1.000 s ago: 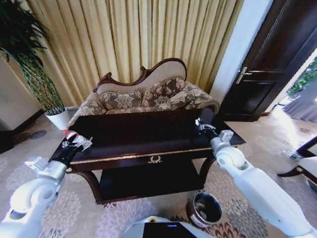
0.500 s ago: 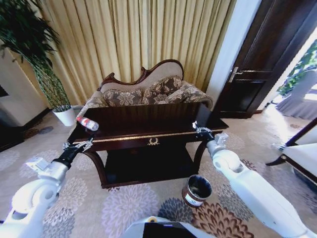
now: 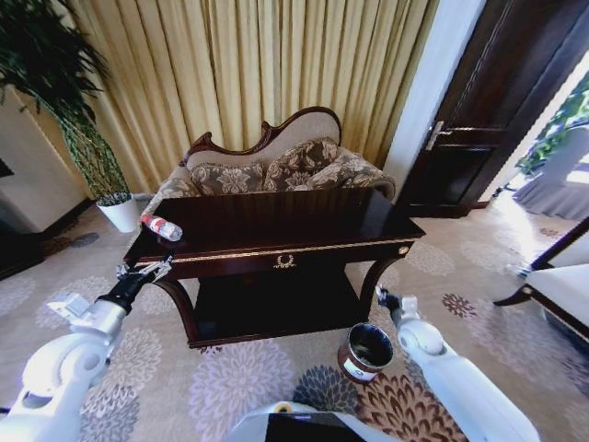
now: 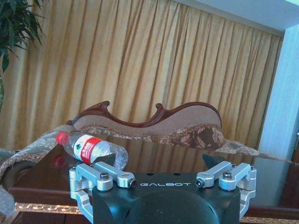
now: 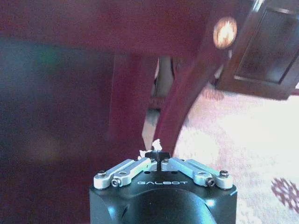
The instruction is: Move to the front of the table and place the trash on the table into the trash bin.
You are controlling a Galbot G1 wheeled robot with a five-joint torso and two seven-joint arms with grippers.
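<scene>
Long dark-brown console table (image 3: 276, 241) across the middle of the head view, gold emblem on the drawer front, lower shelf beneath, patterned sofa (image 3: 276, 170) pushed up behind it against yellow curtains (image 3: 267, 64). White plant pot (image 3: 118, 214) at the left edge, dark door (image 3: 502, 101) at upper right.

Round dark-brown trash bin (image 3: 366, 353) standing on the flowered carpet at lower centre of the head view, just off the table's right front leg, mouth open upward, presumably parked there for an easy drop from either arm.

Clear plastic bottle (image 3: 161, 226) with red cap and red-white label lying on its side at the table's far left corner, cap toward the left edge; also at left centre of the left wrist view (image 4: 91, 149), resting on the glossy top.

Left gripper (image 3: 147, 272) held below and in front of that left corner, fingers spread wide and empty, aimed toward the bottle in the wrist view, seemingly lined up for a reach rather than a grasp yet.

Right gripper (image 3: 385, 298) low at centre right of the head view, beside the right table leg and just above and beside the bin. Fingers closed together on a small crumpled white scrap (image 5: 156, 144), pinched at the tips, likely carried low for release into the bin.
</scene>
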